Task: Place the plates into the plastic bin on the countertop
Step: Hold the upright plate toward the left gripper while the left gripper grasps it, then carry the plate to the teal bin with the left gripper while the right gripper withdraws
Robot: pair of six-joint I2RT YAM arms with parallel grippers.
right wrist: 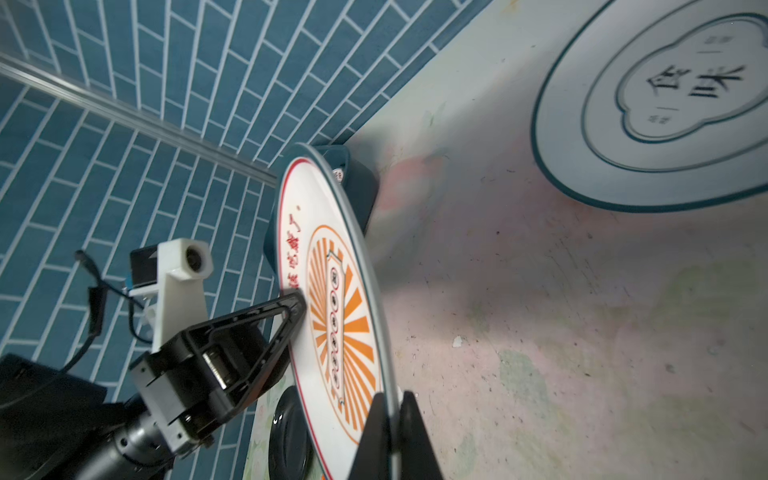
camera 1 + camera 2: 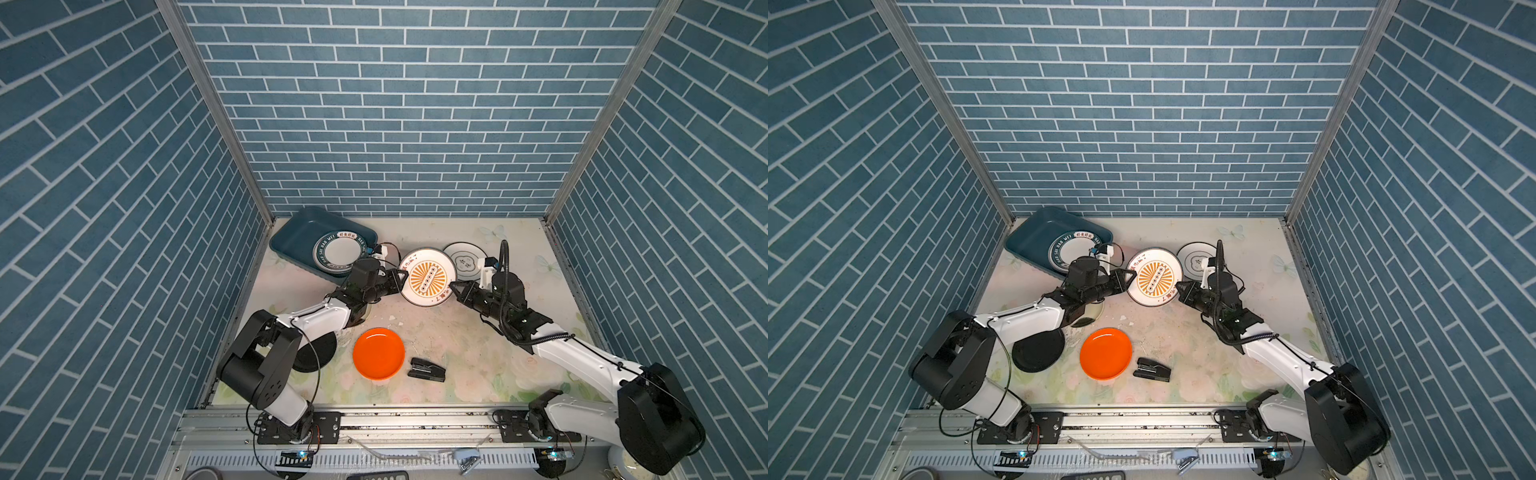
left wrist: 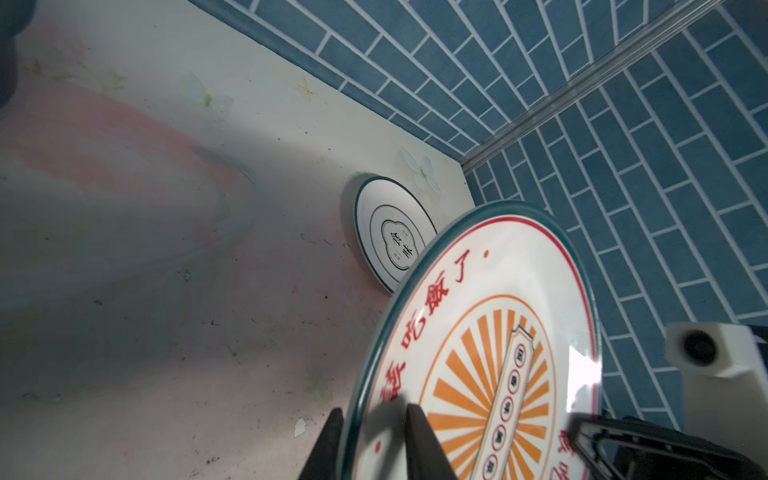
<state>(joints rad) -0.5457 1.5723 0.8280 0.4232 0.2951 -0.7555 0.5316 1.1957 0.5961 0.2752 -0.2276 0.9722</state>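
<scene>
Plate (image 2: 428,277), sunburst-printed, lifted: my left gripper (image 2: 402,277) is closing on one rim, my right gripper (image 2: 453,286) clamps the rim opposite it.

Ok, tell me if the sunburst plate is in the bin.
Out: right claw grips the sunburst plate by its rim as left claw closes on it, beside the plastic bin.

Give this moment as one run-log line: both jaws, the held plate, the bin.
left jaws: closing on sunburst plate rim | right jaws: shut on opposite rim | bin: one teal-banded plate in it
</scene>
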